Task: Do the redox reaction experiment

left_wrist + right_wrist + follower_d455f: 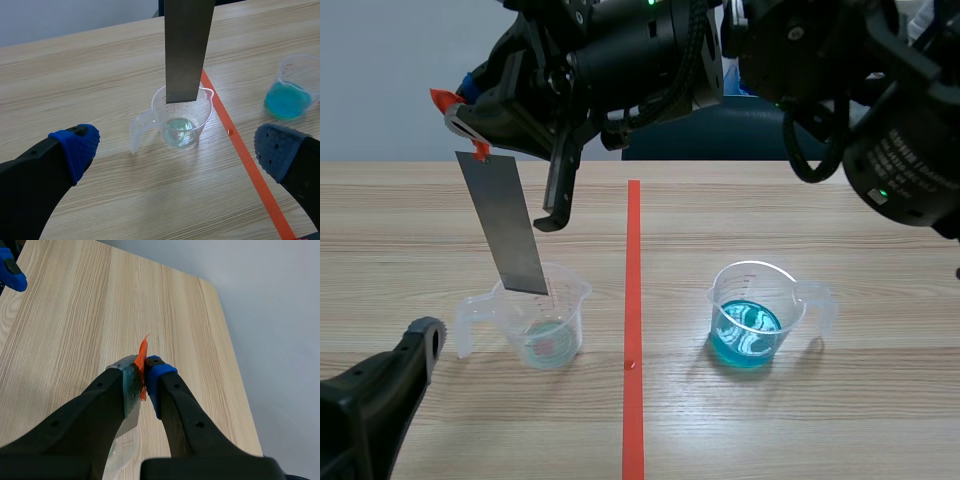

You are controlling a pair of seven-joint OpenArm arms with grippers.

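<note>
Right hand (141, 375) is closed on the orange-tabbed top end of the metal strip (510, 225). The strip hangs tilted below it, lower end at the mouth of the pale-liquid beaker (545, 320), above the liquid. Left hand (176, 150) is open, fingers wide apart, with that beaker just ahead of it on the surface (770, 430). The blue-liquid beaker (750, 320) stands ahead to its right.
</note>
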